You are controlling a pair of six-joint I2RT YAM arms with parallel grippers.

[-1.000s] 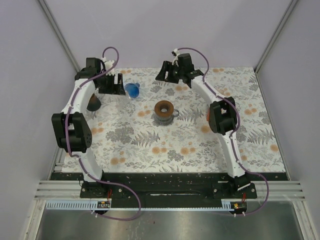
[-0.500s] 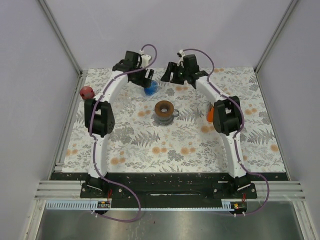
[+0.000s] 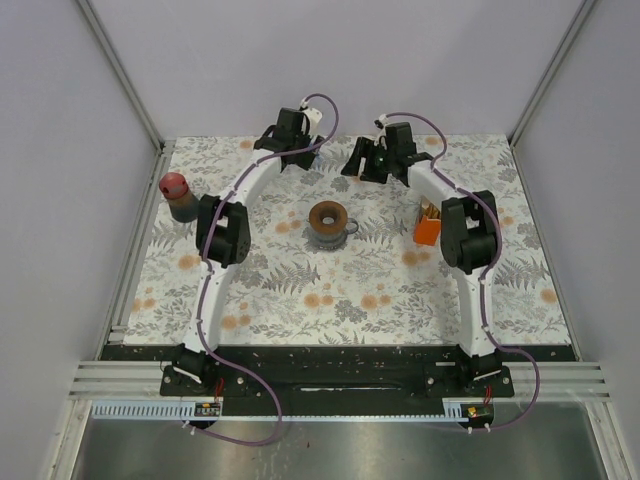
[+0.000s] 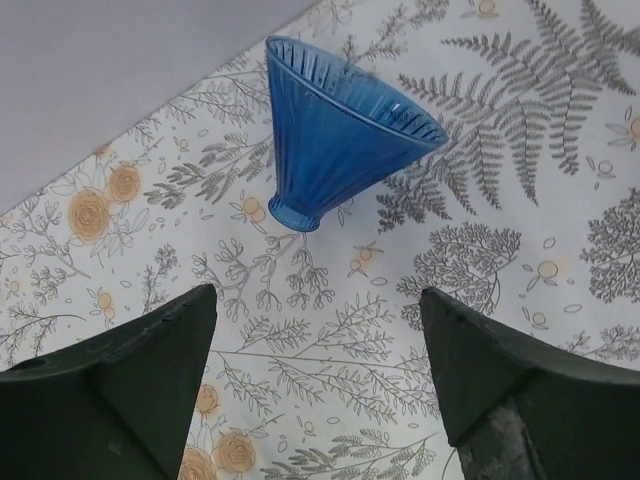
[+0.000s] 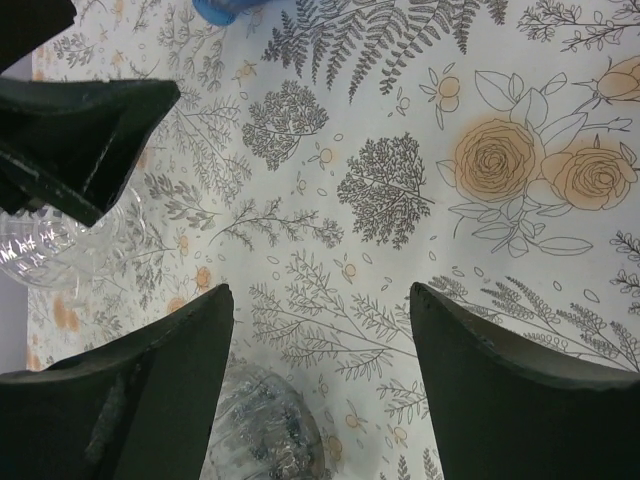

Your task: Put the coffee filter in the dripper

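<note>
The grey dripper [image 3: 328,222], brown inside, stands upright at the middle of the bench. An orange box [image 3: 428,224] sits towards the right edge and a red ball [image 3: 174,184] by the left edge. Near the far edge, the left gripper [image 4: 315,295] is spread wide and grasps nothing. The blue ribbed coffee filter [image 4: 335,135] lies on its side just beyond its fingers, apart from them. The right gripper [image 5: 320,290] is likewise parted and empty, with clear glassware [image 5: 262,430] beside it.
</note>
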